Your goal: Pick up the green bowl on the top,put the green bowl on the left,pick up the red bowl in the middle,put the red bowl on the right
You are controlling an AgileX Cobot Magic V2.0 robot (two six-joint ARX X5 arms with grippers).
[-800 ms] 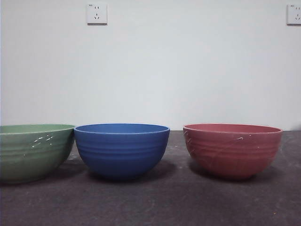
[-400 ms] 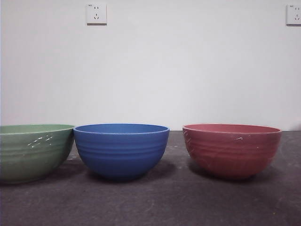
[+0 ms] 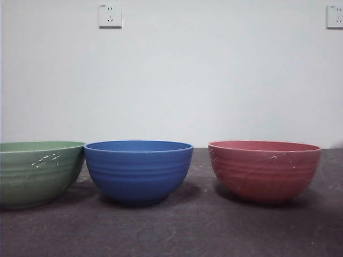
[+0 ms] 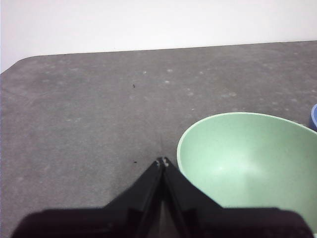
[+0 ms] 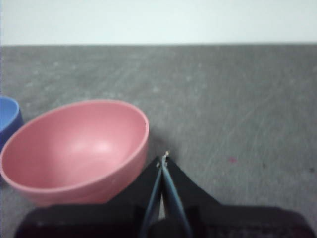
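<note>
Now both claws pinched empty; blue bowl (image 3: 139,170) between green bowl (image 3: 38,172), red bowl (image 3: 265,170).

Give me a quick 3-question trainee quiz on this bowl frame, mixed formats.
1. True or false: the green bowl is stacked inside the blue bowl.
2. Which bowl stands in the middle in the front view? A green, B blue, C red.
3. Fill in: the right gripper, jaws shut, sits beside the ___ bowl.

Key: 1 false, it stands alone on the table. 2 B. 3 red bowl; the left gripper is also shut.
</note>
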